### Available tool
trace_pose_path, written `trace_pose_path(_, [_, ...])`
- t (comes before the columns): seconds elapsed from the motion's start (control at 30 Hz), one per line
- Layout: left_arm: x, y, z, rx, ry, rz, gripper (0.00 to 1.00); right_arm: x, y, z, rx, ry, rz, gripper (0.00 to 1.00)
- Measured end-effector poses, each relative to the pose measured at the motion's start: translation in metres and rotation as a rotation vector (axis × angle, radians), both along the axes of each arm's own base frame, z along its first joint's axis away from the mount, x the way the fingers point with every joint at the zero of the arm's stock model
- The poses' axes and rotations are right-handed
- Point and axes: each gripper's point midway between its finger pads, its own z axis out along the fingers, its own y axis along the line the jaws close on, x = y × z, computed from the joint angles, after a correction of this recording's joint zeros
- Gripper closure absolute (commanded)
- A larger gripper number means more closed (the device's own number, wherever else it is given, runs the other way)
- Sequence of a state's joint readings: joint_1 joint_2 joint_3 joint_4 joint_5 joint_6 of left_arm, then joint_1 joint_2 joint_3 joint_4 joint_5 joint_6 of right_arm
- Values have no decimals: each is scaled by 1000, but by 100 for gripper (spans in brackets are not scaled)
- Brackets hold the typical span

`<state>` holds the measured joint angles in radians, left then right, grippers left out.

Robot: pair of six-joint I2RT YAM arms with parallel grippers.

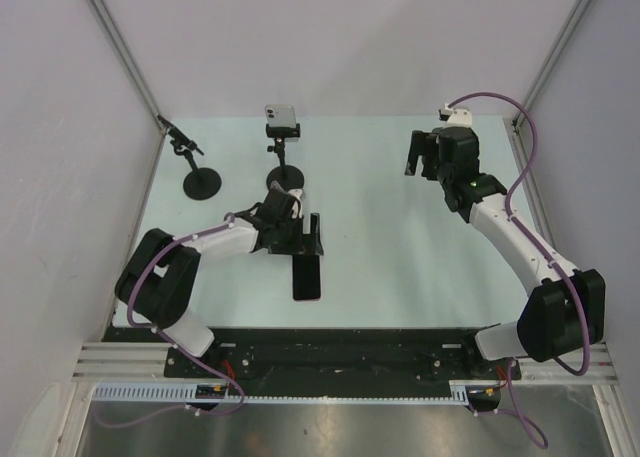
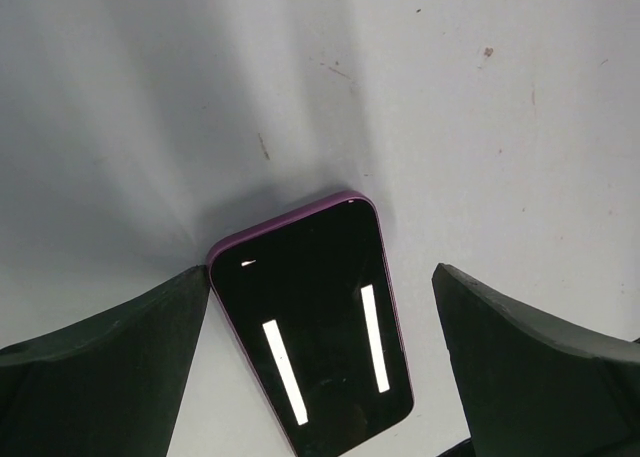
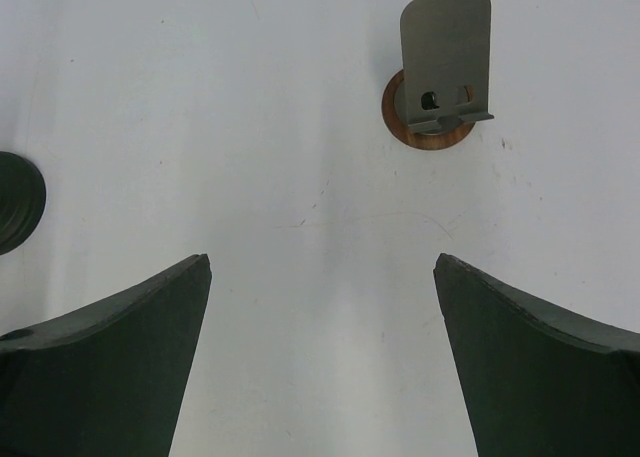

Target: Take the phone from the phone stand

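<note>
The phone [image 1: 307, 277], black-screened in a purple case, lies flat on the white table in front of the left arm. In the left wrist view it [image 2: 315, 327] lies between my open fingers, apart from both. My left gripper [image 1: 301, 243] is open and empty just above the phone's far end. The phone stand [image 1: 283, 129], a grey plate on a stem with a round base, stands empty at the back right; it shows in the right wrist view [image 3: 446, 62]. My right gripper [image 1: 424, 158] is open and empty, raised at the back right.
A second black stand with a round base [image 1: 203, 183] and a clip arm stands at the back left; the base edge of the black stand at the back middle shows in the right wrist view [image 3: 15, 202]. White walls and metal rails border the table on three sides.
</note>
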<state>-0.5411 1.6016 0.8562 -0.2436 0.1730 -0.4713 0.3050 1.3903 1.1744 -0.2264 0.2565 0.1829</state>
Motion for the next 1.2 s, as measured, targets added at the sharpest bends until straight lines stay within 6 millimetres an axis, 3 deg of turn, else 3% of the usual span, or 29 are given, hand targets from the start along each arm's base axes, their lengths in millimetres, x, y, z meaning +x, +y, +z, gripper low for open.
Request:
trace_pose_path(0.33, [-2,-4,2,15,-15,-12,0,-1,-1,1,0,-4,-1,0])
trace_pose_path(0.47, [9,7,18,54,-77,31,0,-4,-2,9,4,-22,-2,0])
trace_pose_path(0.57, [34,16,52,77,-189,83,0,-8,-4,20,9,-47,-4,0])
trace_pose_path(0.77, [103,37,160,98,-497,229,0,-19,-7,40,19,-91,-10,0])
trace_pose_path(0.97, [159,44,243,121,-692,325,0,-31,-8,50,23,-103,-3,0])
trace_pose_path(1.07, [189,42,269,133,-755,360,0,-36,-8,53,26,-109,2,0])
trace_pose_path(1.2, [221,43,280,176,-795,390,0,-43,-7,57,32,-118,12,0])
